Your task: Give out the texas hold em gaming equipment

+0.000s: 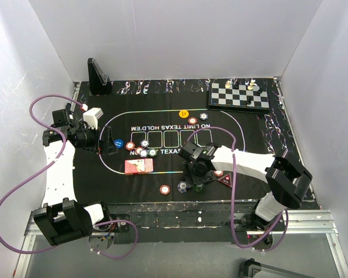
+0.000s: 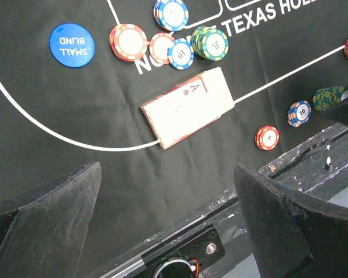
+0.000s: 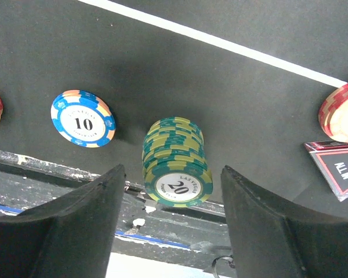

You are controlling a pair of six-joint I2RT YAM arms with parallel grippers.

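Note:
A stack of green-and-yellow "20" poker chips (image 3: 175,168) stands on the black mat near its front edge. My right gripper (image 3: 173,174) is open and straddles the stack, with a gap on each side; from above the gripper (image 1: 197,180) hides most of it. A blue "10" chip (image 3: 83,118) lies to one side, a red chip (image 3: 341,111) and the red triangular marker (image 3: 339,168) to the other. A deck of cards (image 2: 188,107) lies with an ace showing, beyond my open, empty left gripper (image 2: 168,174). Close by are the blue small-blind button (image 2: 72,44) and several chips (image 2: 180,54).
The chessboard (image 1: 239,95) with its pieces sits at the back right, a black stand (image 1: 97,78) at the back left. A yellow button (image 1: 184,112) and two chips (image 1: 192,120) lie at the far side of the printed oval. White walls enclose the table.

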